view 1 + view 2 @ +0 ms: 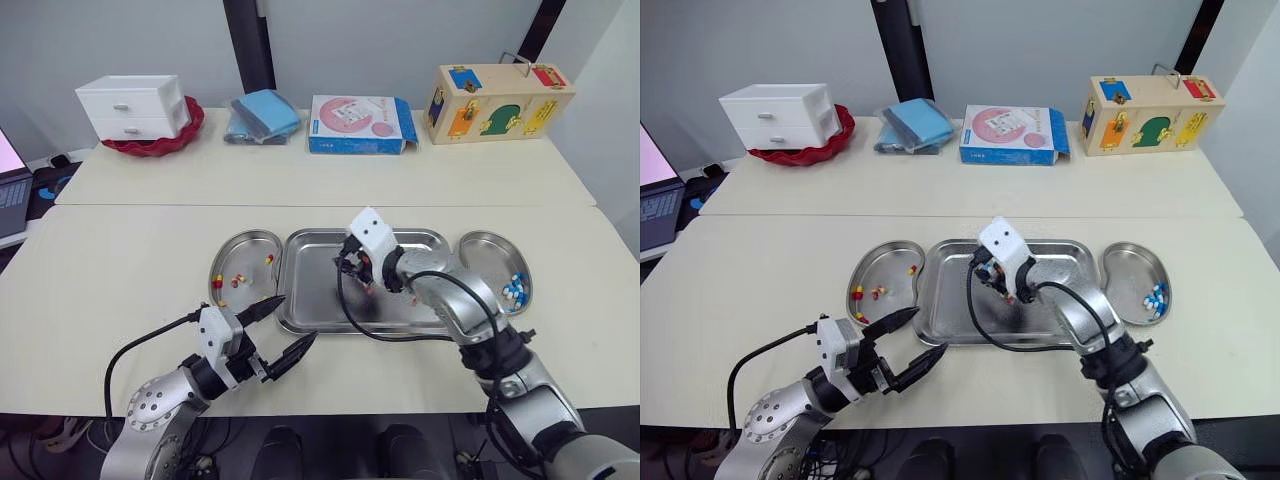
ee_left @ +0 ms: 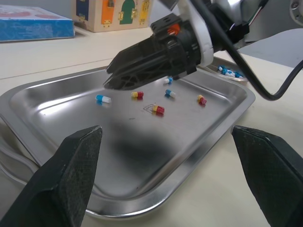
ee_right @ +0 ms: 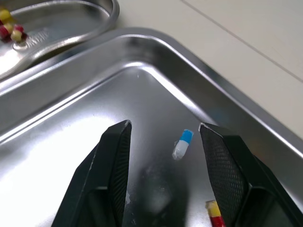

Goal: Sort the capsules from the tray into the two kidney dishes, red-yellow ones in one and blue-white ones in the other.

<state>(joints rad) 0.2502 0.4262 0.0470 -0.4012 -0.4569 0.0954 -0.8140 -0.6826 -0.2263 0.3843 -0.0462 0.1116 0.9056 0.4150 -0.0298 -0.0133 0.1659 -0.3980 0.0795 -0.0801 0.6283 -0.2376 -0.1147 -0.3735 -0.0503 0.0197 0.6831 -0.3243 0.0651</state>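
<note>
Capsules. The unsorted ones lie in the tray (image 1: 310, 295) at the centre of the head view. The left wrist view shows at least five on its floor, blue-white capsules (image 2: 102, 99) and red-yellow capsules (image 2: 157, 109), all flat and apart from one another. What appears to be a sixth is half hidden behind the other arm's fingers. In the head views the white wrist housing covers most of them, and the rest are too small to count.

Right gripper (image 3: 164, 126). It is over the middle of the tray with its fingers apart and nothing clamped. One blue-white capsule lies on the tray floor in the gap between them. Whether the tips touch the floor cannot be told. A red-yellow capsule beside one finger is cut off by the frame edge.

Left gripper (image 1: 293, 320). It is at lower left of the head view with its fingers wide apart and empty, just off the tray's lower-left corner.

Dishes. The left kidney dish (image 1: 245, 250) sits against the tray's left side and holds a few red-yellow capsules. The right kidney dish (image 1: 485, 255) sits against the right side, with blue-white ones heaped at its lower right.

Surroundings. Along the top of the frame, on the table (image 1: 120, 270), are a white drawer unit (image 1: 133, 105) on a red bowl (image 1: 190, 130), a blue pack (image 1: 265, 113), a flat box (image 1: 355, 124) and a wooden puzzle box (image 1: 497, 102). A laptop (image 1: 12, 190) is cut off at the left edge.
</note>
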